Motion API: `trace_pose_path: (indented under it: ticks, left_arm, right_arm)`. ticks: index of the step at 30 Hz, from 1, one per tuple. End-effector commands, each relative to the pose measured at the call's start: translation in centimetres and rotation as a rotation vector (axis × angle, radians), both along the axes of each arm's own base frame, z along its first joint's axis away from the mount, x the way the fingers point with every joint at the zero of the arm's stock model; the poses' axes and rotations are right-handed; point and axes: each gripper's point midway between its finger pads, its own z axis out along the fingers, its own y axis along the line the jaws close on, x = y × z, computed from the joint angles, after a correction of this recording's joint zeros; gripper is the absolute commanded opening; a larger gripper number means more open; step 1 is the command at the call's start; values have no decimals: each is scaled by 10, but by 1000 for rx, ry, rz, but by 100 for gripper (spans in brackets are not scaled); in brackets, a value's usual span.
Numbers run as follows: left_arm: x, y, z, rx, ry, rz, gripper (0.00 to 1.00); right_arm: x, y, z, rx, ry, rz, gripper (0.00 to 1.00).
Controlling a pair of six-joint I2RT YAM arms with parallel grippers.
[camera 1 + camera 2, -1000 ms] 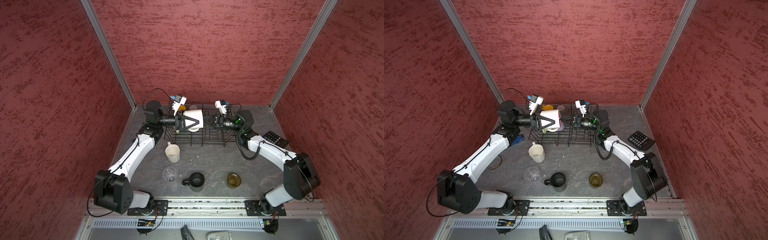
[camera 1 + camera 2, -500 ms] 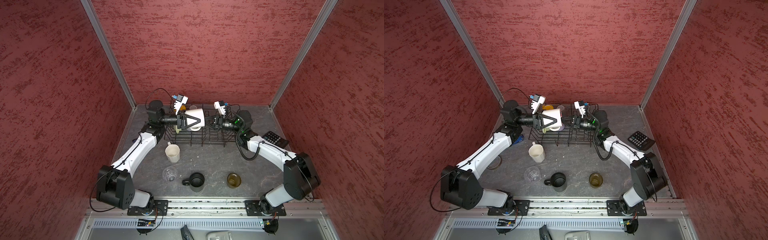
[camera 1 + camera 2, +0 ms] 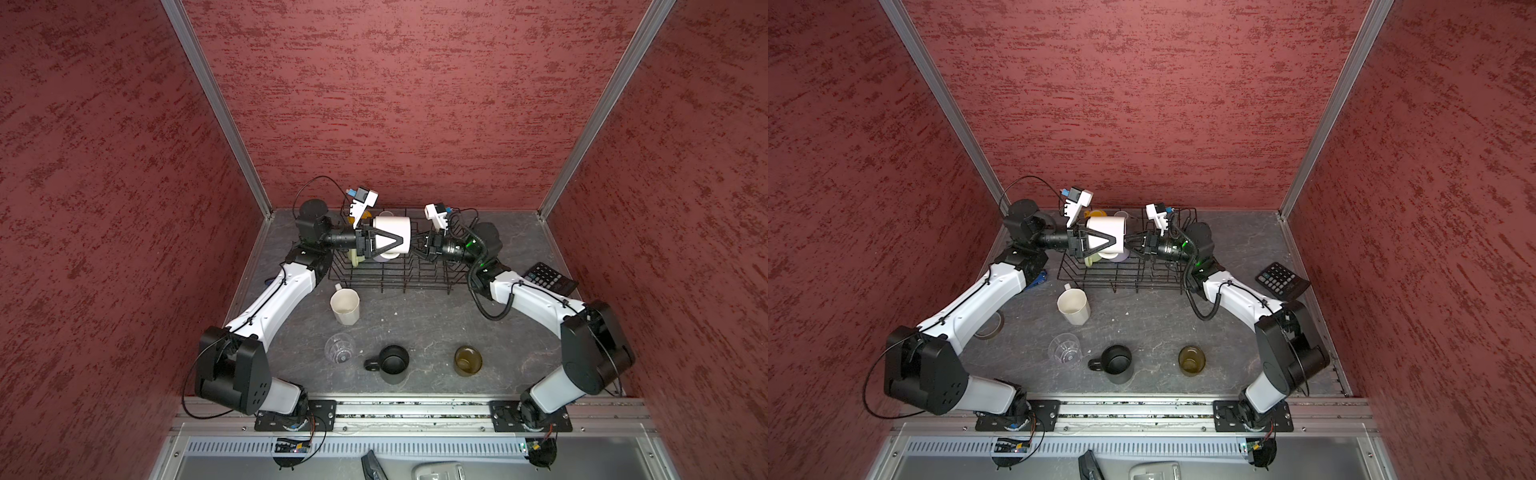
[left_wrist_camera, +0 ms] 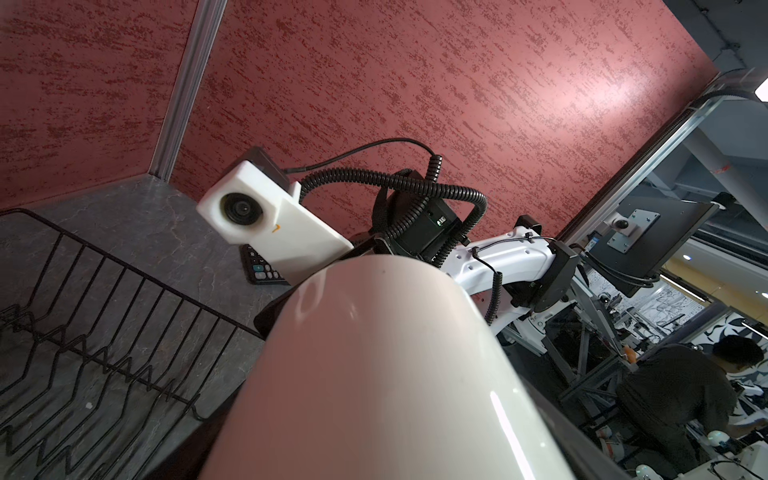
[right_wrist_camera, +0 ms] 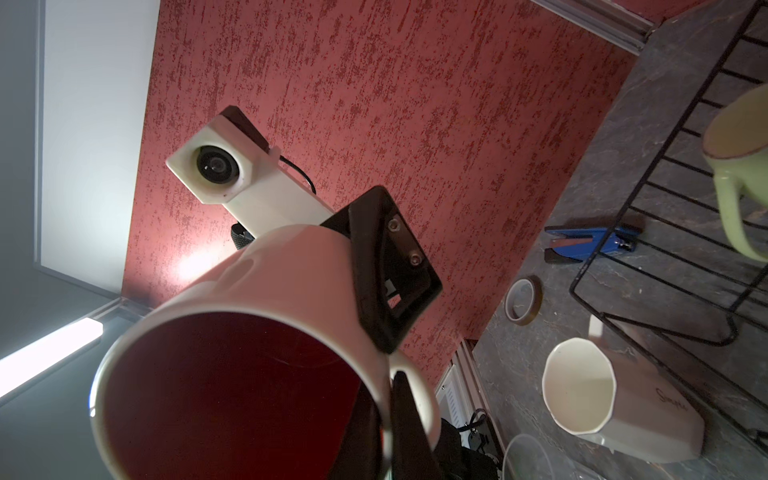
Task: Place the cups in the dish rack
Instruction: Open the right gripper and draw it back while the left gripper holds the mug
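Two grippers on one white mug, right above the rack

From my end: the left gripper [image 3: 399, 237] has its jaws spread wide around the body of the white mug [image 3: 392, 226] and is gripping it. The mug lies on its side in the air over the left part of the rack [image 3: 399, 279]. The right gripper [image 3: 417, 245] is pinched tight on that mug's rim by the handle, and the right wrist view shows one finger [image 5: 401, 409] there at the red mouth. A pale green mug [image 3: 356, 258] sits in the rack underneath. Out front on the table [image 3: 415, 320] are a faceted white mug [image 3: 345, 306], a clear glass [image 3: 340, 348], a black mug [image 3: 392, 363] and a brownish glass [image 3: 468, 360], all upright and apart.
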Motion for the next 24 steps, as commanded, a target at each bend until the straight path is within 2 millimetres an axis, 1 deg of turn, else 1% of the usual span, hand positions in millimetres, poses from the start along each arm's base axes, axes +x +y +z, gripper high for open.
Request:
trace_pose_path:
  ticks: [1,2,3,4,5,6,7,9,10,11,12,13,14,15,19,24]
  left_arm:
    - [3,-4,18,-26,-63,17,18]
    - [4,-4,18,-27,-64,17,27]
    - [3,-5,18,-27,-63,15,38]
    - [3,-5,18,-27,-64,14,52]
    - [3,-5,19,-27,-66,13,63]
    - [3,-5,19,-28,-66,13,70]
    - [3,-5,19,-28,-64,13,75]
    - [3,-6,18,-28,-61,10,76]
    - [3,-7,18,-27,-59,8,75]
    - [3,-7,19,-28,-58,6,69]
    - [2,-7,19,-27,-56,-1,57]
    - [2,-7,19,-27,-51,-5,30]
    - [5,-6,19,-27,-38,3,8]
    - [6,-5,20,-30,-34,12,0]
    - [6,0,23,-35,-40,21,0]
    - [4,6,25,-30,-41,23,0]
  right_arm:
    - [-12,8,12,52,-40,41,0]
    - [-12,8,11,53,-37,43,0]
    - [-13,9,12,54,-39,44,0]
    - [-13,9,11,54,-38,46,0]
    - [-13,10,11,55,-39,46,0]
    - [-14,10,11,55,-39,47,0]
    - [-13,10,12,56,-37,46,0]
    - [-13,11,11,56,-34,47,0]
    - [-13,11,10,56,-35,47,0]
    - [-13,11,11,58,-34,45,0]
    - [-13,11,10,57,-33,43,0]
    - [-13,11,9,56,-29,43,0]
    - [-13,11,9,56,-30,44,0]
    - [-13,11,9,56,-31,43,0]
    - [-12,11,8,54,-31,40,1]
    - [-9,11,4,46,-21,31,19]
